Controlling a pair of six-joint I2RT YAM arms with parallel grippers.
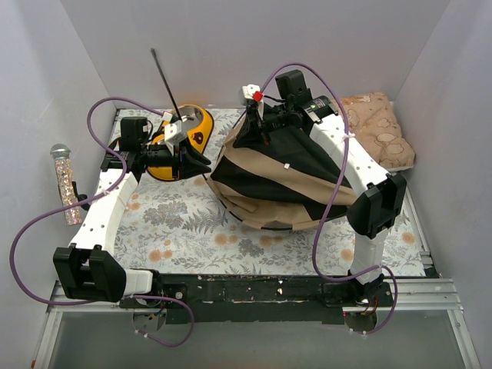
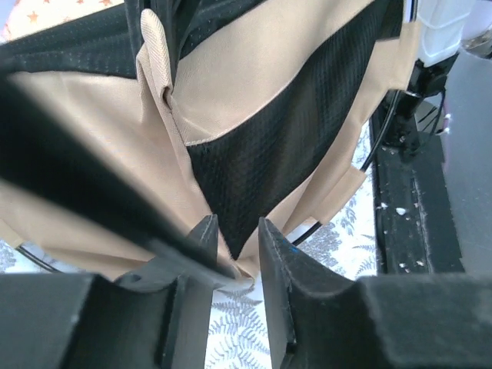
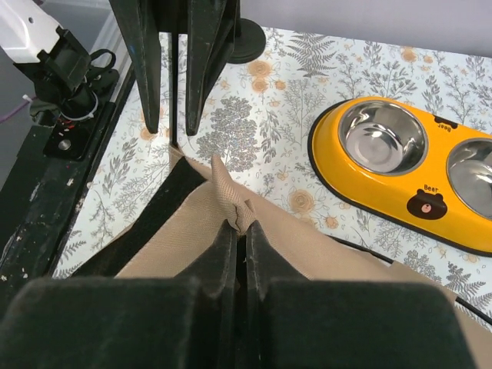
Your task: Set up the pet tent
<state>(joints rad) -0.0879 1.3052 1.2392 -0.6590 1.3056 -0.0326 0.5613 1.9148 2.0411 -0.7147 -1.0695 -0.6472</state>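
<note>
Plainly not up yet. The pet tent (image 1: 269,184) lies as a slumped heap of tan and black fabric mid-worktop, with no doorway showing and no standing shape. One thin black pole (image 1: 166,83) juts up and away just beyond the left fingers (image 2: 269,250); whether its foot is seated in the shell, cannot tell.

The right fingers (image 3: 231,246) are pressed together, pinching a puckered fold of tan canvas at the heap's high far edge. Fabric falls away beneath them on both sides. The left fingers stand slightly apart at the tent's low left margin, with a tan corner tip below and the thin black pole in the gap between them. Whether they grip it, cannot tell.

Judged early: the shell is gathered and held at one point, the poles are not yet tensioned, and the shell is neither spread nor stood.

A yellow double steel bowl (image 3: 361,196) sits to the left of the right fingers, close by the fabric. A patterned cushion (image 1: 380,127) lies in the far right corner at the edge of the floral worktop (image 1: 177,223).
</note>
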